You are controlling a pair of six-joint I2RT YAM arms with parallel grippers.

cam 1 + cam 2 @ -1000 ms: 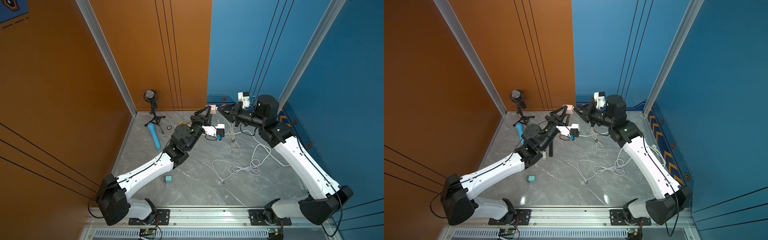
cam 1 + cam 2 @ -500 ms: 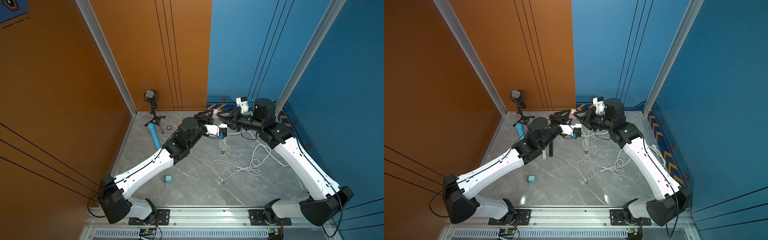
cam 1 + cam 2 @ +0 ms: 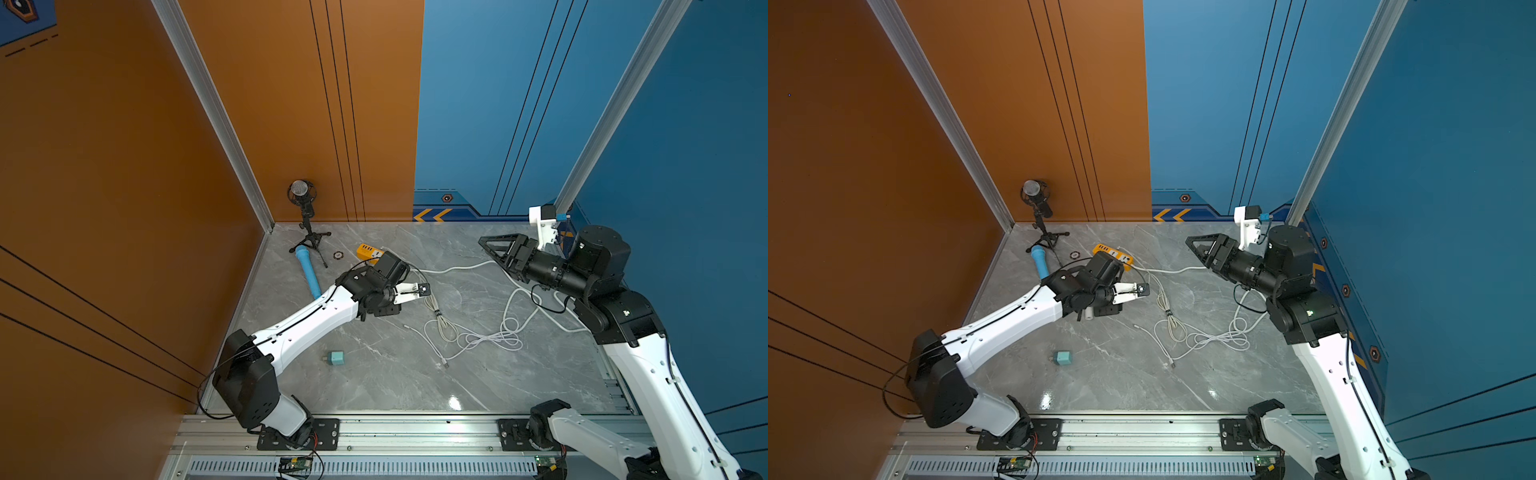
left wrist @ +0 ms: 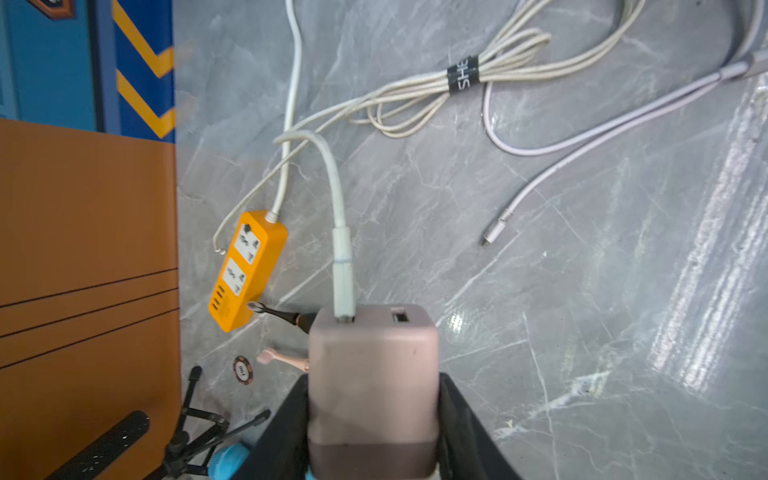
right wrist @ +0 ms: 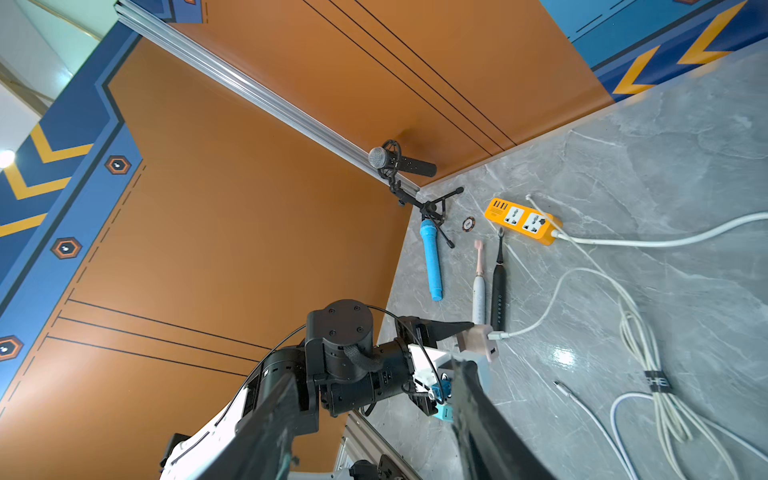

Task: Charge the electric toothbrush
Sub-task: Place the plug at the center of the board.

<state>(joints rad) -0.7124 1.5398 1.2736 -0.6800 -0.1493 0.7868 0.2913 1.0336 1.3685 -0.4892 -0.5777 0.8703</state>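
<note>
Right gripper (image 3: pixel 490 249) had just opened wide and pulled back empty, frame right, leaving the cable (image 4: pixel 343 266) plugged into the pink charger (image 5: pixel 478 338) held by the left gripper (image 4: pixel 374 380). Pink toothbrush (image 5: pixel 478 286) and black toothbrush (image 5: pixel 498 291) lay unconnected on the desk (image 5: pixel 665 166) beside the power strip (image 5: pixel 523 220).

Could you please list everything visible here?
dusty-pink square USB charger block: 1, pink, gripped
white charging cable: 1, white, in charger block
orange plastic power strip: 1, orange, near back wall
pink-headed white electric toothbrush: 1, white, beside strip
black electric toothbrush: 1, black, alongside it
blue microphone-shaped toy: 1, blue, by tripod
black tripod microphone: 1, black, corner
round poker chip: 1, dark, beside tripod
small teal block: 1, teal, front
strapped beige cable bundle: 1, beige, centre
loose pale cable: 1, whitish, centre
left gripper: 1, black, holding charger block
right gripper: 1, black, open
</note>
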